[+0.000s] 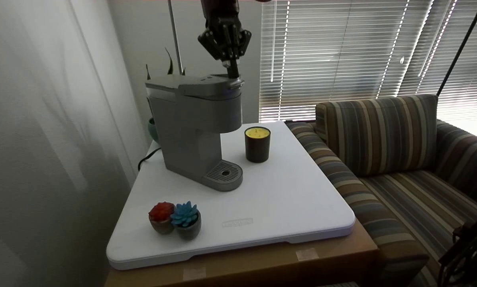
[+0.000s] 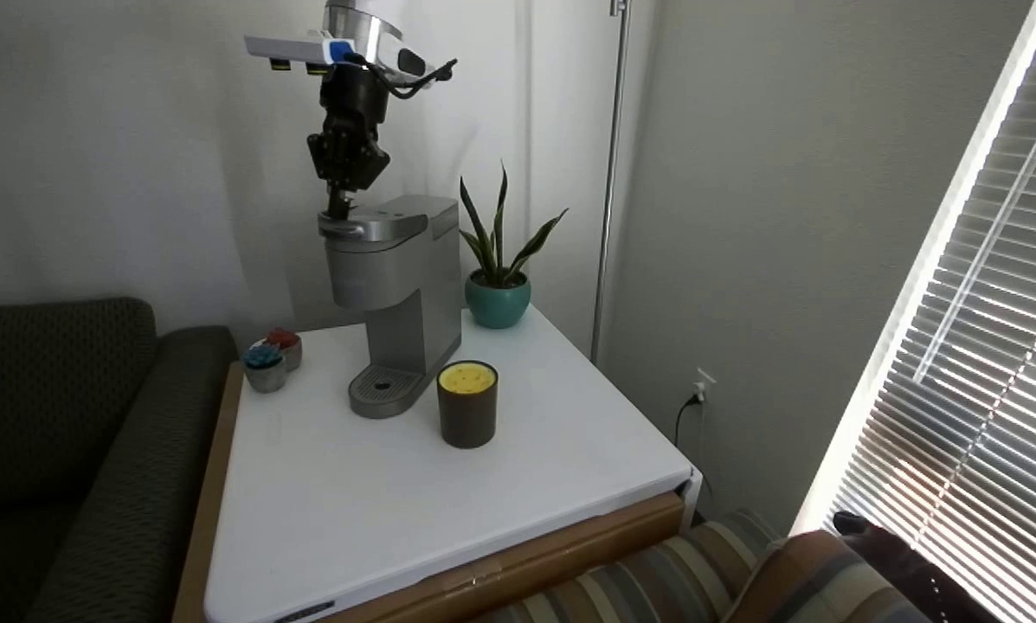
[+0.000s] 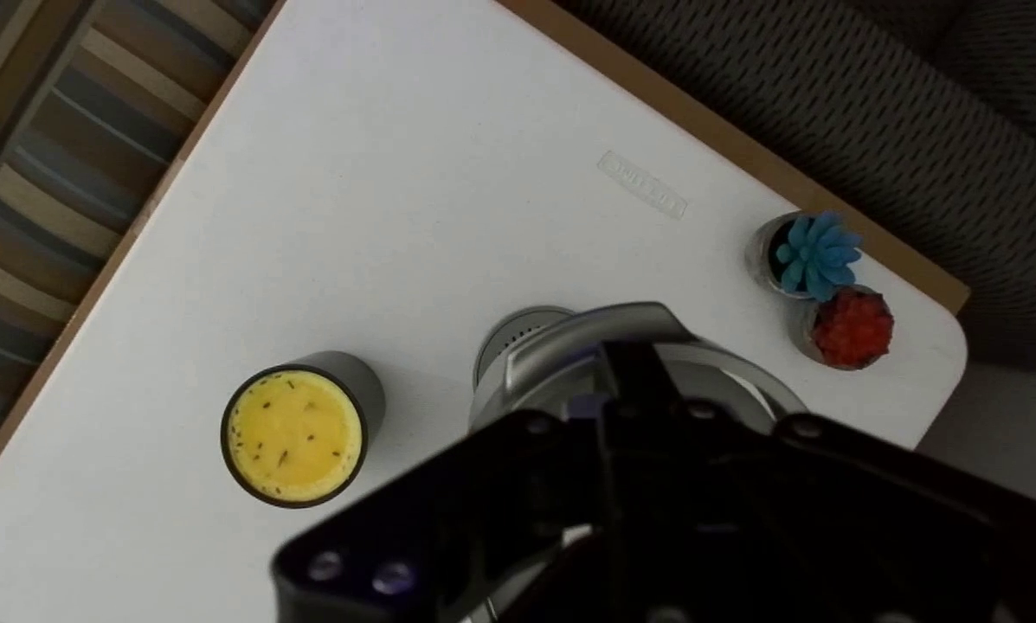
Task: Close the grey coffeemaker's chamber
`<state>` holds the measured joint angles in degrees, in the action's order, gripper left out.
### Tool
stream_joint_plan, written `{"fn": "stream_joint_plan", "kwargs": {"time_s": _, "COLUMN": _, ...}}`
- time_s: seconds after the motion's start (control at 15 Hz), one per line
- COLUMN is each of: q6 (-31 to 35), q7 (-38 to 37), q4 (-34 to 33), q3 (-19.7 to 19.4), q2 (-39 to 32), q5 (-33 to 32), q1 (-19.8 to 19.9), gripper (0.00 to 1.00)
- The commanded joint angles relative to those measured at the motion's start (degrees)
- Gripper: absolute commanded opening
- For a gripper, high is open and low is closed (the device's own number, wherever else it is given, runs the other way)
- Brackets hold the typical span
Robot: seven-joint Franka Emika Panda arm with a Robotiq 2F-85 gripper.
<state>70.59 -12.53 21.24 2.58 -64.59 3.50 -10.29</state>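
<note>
The black claw (image 1: 233, 71), pinched together, meets the rounded grey chamber (image 1: 208, 88); beneath the claw, the boxy coffeemaker (image 1: 188, 133) has a perforated base (image 1: 223, 177).

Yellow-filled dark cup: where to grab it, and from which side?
I'd grip the dark cup by its upper outer wall, coming from above: it stands upright, looks round, and its top is uncovered. Keep to the side away from the taller coffeemaker, which stands close by. The end effector looks shut, so open it first.
</note>
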Motion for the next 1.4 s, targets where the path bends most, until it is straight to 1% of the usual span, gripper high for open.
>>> {"fn": "stream_joint_plan", "kwargs": {"time_s": 0.0, "q6": -0.62, "q7": -0.78, "q4": -0.91, "q3": 0.07, "q2": -3.55, "q5": 0.22, "q1": -0.13, "gripper": 0.0}}
{"fn": "stream_joint_plan", "kwargs": {"time_s": 0.27, "q6": -0.8, "q7": -0.5, "q4": -0.34, "q3": 0.14, "q2": -3.54, "q5": 0.28, "q1": -0.13, "gripper": 0.0}}
{"fn": "stream_joint_plan", "kwargs": {"time_s": 0.33, "q6": -0.02, "q7": -0.41, "q4": 1.55, "q3": 0.19, "q2": -2.3, "q5": 0.13, "q1": -0.15, "gripper": 0.0}}
{"fn": "stream_joint_plan", "kwargs": {"time_s": 1.0, "q6": 1.86, "q7": 0.46, "q4": 0.38, "q3": -0.96, "q2": -0.04, "q5": -2.04, "q1": -0.65, "gripper": 0.0}}
{"fn": "stream_joint_plan", "kwargs": {"time_s": 1.33, "q6": 4.11, "q7": -0.15, "q4": 0.41, "q3": -1.35, "q2": 1.01, "q5": -3.11, "q1": -0.75, "gripper": 0.0}}
